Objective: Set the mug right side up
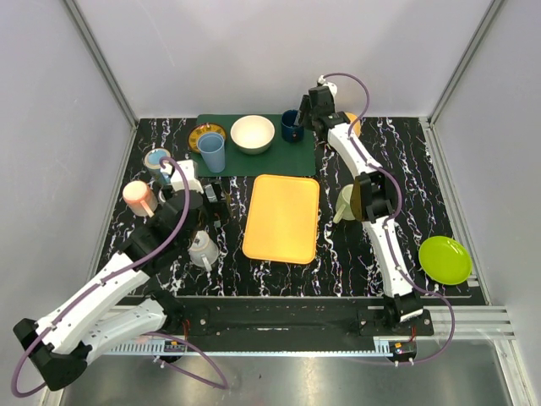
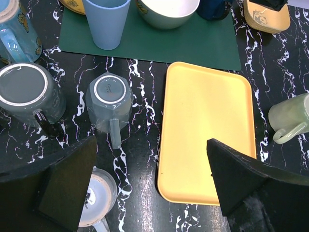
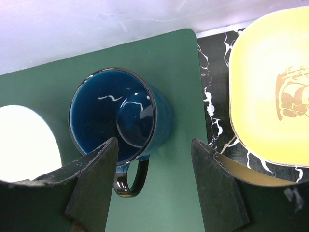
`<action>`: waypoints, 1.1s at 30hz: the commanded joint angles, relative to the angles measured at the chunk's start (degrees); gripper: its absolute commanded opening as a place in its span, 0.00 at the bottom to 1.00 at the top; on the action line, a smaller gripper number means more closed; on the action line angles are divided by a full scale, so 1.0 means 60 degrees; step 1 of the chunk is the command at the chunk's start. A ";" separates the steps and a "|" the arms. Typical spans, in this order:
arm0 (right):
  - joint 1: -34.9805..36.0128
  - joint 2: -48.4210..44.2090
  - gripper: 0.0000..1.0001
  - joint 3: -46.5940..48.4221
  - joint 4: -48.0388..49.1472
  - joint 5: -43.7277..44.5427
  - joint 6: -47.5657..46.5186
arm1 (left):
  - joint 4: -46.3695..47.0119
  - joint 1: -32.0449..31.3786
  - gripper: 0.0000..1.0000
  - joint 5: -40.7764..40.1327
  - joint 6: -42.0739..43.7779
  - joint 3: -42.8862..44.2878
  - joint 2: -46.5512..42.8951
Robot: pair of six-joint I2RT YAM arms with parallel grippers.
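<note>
Right wrist view looks straight down into the dark blue mug (image 3: 120, 111), which stands mouth up on the green mat (image 3: 178, 183) with its handle pointing to 6 o'clock. The right gripper (image 3: 153, 154) hangs over it with its jaws apart: the mug's lower edge and handle lie between the two fingers. The finger at 9 o'clock overlaps the rim in the picture, and whether it touches cannot be told. The finger at 3 o'clock stands clear of the mug wall. On the mat, a white bowl (image 3: 24, 145) sits at 9 o'clock from the mug, and a yellow plate with a brown print (image 3: 270, 96) lies off the mat at 3 o'clock. From the top external view the mug (image 1: 292, 127) is at the far right corner of the mat (image 1: 254, 161), at 12 o'clock from the orange tray (image 1: 281, 218), with the right gripper (image 1: 303, 117) just over it. The left gripper (image 2: 150, 159) hovers at 9 o'clock from the tray, its jaws spread wide and holding nothing. Below it stand a grey mug (image 2: 29, 92) and a clear faceted mug (image 2: 110, 99), both bottom up. A pale green mug (image 2: 292, 121) sits at 3 o'clock from the tray.
</note>
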 commanded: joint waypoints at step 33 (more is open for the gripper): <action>-0.0384 0.0569 0.02 0.1263 -0.0308 -0.0938 -0.0631 | 0.0803 0.0478 0.99 0.0907 0.0338 -0.0247 0.0274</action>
